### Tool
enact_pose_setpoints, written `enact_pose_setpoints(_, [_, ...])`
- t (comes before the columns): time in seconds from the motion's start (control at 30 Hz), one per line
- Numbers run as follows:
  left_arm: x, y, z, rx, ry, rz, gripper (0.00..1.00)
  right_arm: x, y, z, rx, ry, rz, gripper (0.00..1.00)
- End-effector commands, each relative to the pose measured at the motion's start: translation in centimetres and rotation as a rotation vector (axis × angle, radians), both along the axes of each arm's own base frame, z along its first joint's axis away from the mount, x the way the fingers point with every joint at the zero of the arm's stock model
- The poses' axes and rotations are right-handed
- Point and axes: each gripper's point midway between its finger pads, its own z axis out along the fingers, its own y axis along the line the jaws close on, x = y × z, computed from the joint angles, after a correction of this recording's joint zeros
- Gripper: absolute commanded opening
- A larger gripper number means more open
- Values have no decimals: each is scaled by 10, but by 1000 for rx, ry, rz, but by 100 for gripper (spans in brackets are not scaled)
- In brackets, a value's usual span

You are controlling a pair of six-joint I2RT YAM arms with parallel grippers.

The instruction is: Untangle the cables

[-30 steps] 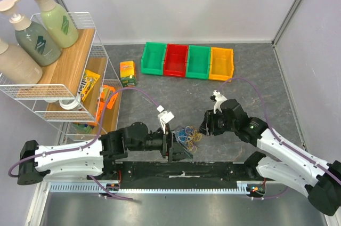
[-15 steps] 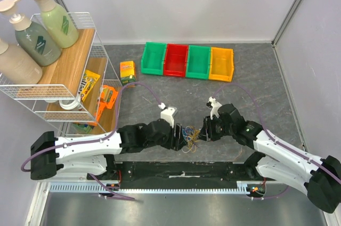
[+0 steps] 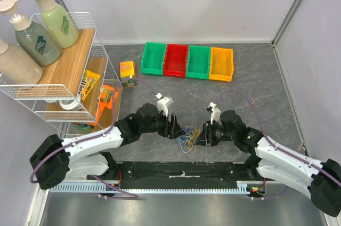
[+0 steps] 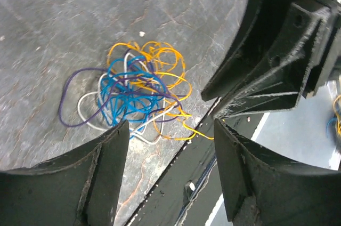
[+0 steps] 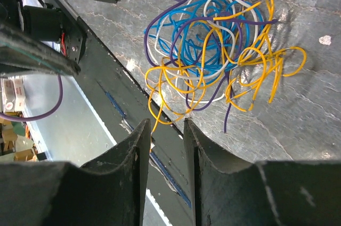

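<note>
Two arms crowd low over the grey bench, heads almost facing, so a bump between them is my first worry. The left gripper is spread wide, holding nothing. The right gripper shows only a narrow gap, with nothing clamped that I can see. Between them lie the cables, one tangled clump at the bench's near edge, beside the black rail. Drag sideways here and the whole knot could slide over that rail. The blue wire sits buried mid-clump; pinch there and several strands come along, tightening things. The yellow wire trails toward the right gripper's tips. It looks thin and springy, so it may slip free.
</note>
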Motion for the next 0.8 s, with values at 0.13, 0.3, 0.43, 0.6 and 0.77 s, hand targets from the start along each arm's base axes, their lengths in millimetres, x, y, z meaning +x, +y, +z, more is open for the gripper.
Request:
enact_pose_setpoints(0.13, [10, -14, 1, -19, -349, -206, 60, 7, 13, 17, 43, -34, 24, 38])
enact_pose_setpoints(0.3, [3, -19, -28, 33, -337, -294, 56, 8, 15, 20, 47, -31, 23, 38])
enact_pose_setpoints(0.43, [-8, -31, -36, 13, -340, -366, 49, 9, 14, 17, 39, -29, 18, 38])
enact_pose_setpoints(0.6, [-12, -33, -38, 5, -327, -353, 26, 9, 16, 15, 43, -15, 12, 38])
enact_pose_setpoints(0.77, [-11, -28, -15, -32, -329, -292, 14, 10, 19, 16, 49, -33, 22, 54])
